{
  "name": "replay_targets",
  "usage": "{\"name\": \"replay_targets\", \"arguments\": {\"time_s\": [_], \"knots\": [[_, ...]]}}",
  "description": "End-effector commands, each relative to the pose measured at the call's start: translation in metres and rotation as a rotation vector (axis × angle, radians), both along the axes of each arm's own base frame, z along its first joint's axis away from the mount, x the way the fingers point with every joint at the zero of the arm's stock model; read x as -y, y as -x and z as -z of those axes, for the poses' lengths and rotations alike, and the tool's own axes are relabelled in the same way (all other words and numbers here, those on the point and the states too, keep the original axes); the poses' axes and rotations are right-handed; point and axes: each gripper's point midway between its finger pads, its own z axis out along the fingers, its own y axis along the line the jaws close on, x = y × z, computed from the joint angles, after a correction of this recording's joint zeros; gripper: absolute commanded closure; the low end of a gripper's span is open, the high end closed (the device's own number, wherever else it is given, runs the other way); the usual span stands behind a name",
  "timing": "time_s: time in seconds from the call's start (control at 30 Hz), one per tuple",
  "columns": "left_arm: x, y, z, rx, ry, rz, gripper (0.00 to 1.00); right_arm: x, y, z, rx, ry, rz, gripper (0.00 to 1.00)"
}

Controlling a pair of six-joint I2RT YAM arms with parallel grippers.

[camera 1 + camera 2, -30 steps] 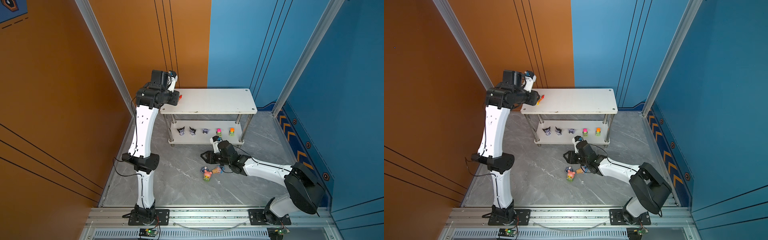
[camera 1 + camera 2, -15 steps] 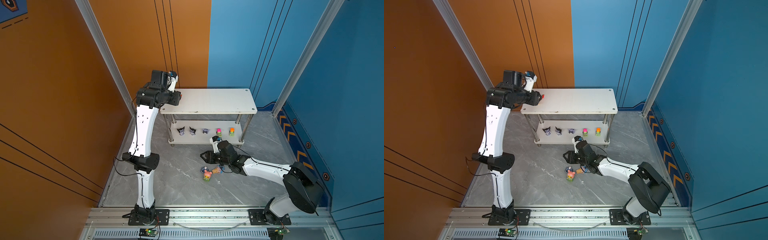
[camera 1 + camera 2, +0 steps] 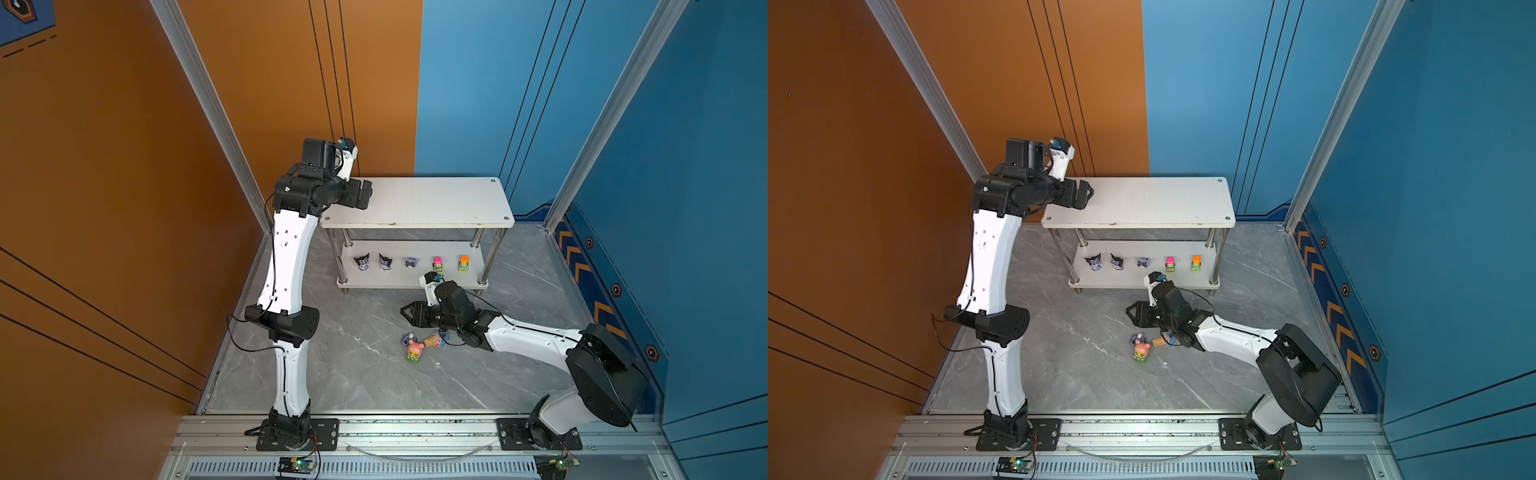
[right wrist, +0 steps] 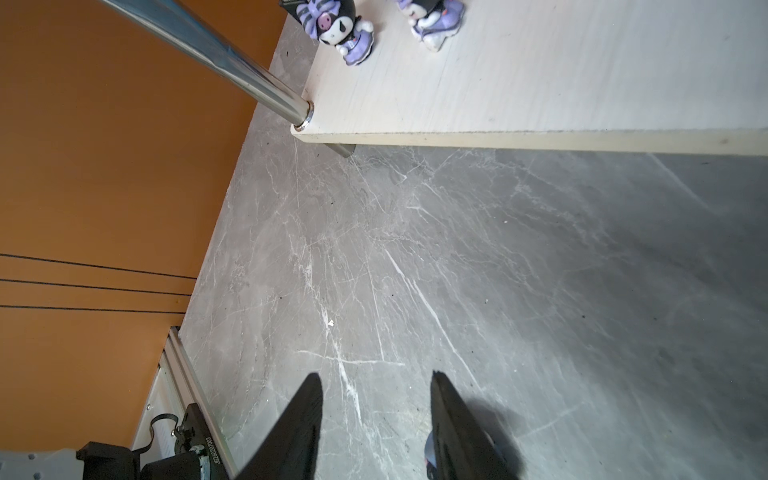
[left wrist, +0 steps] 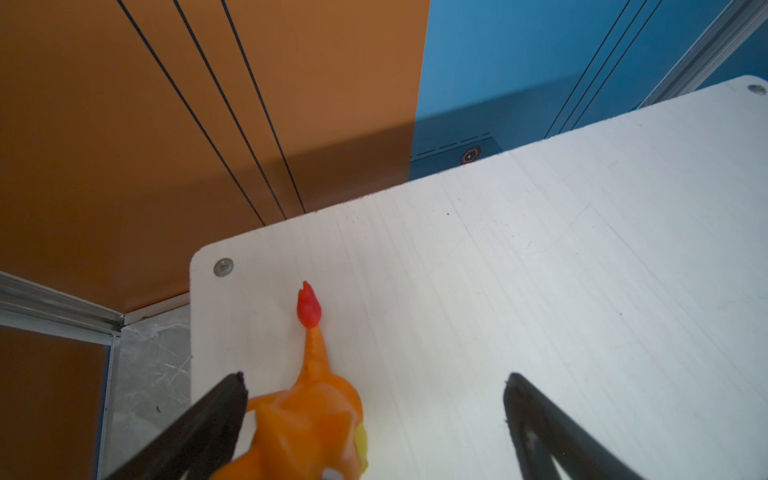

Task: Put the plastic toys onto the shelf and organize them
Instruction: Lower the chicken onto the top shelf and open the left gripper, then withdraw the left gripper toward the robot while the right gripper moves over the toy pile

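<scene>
Left claw (image 5: 374, 378) wider around orange creature (image 5: 307, 419)

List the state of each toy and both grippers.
left gripper: jaws open, orange creature between them
right gripper: jaws open, empty
orange creature: resting on shelf top
row of five toys: on lower board
pink bear: on floor
cone toy: lying on floor
grey-blue toy: on floor
</scene>
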Motion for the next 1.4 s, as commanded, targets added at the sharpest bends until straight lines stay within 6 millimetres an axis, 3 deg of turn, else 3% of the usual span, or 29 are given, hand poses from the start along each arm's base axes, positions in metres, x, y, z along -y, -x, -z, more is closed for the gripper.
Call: {"name": "replay_targets", "arguments": {"time_s": [0.0, 0.27, 0.57, 0.73, 0.9, 1.1, 1.17, 1.23, 1.37], "knots": [[0.002, 0.008, -0.023, 0.058, 0.028, 0.012, 0.02, -0.003, 0.001, -0.001, -0.004, -0.016, -0.008, 0.56], [0.012, 0.012, -0.036, 0.095, 0.055, 0.049, 0.02, -0.004, 0.002, 0.001, -0.01, -0.015, -0.012, 0.56], [0.011, 0.03, -0.088, 0.253, 0.086, 0.054, 0.02, -0.005, 0.001, 0.001, -0.004, -0.006, -0.017, 0.56], [0.001, 0.042, -0.116, 0.343, 0.085, 0.018, 0.02, -0.004, 0.0, -0.003, 0.002, -0.001, -0.018, 0.56], [-0.014, 0.061, -0.127, 0.366, 0.059, -0.028, 0.02, -0.003, 0.0, -0.008, 0.015, 0.014, -0.022, 0.56], [-0.025, 0.105, -0.114, 0.38, 0.0, -0.04, 0.02, 0.012, 0.001, -0.016, 0.064, 0.115, -0.027, 0.55], [-0.029, 0.127, -0.111, 0.458, -0.052, -0.087, 0.02, 0.02, 0.001, -0.02, 0.086, 0.165, -0.029, 0.55], [-0.034, 0.155, -0.112, 0.518, 0.015, -0.087, 0.02, 0.027, 0.002, -0.024, 0.101, 0.21, -0.034, 0.55], [-0.034, 0.196, -0.078, 0.494, 0.159, -0.048, 0.02, 0.044, -0.004, -0.028, 0.12, 0.269, -0.007, 0.54]]}}
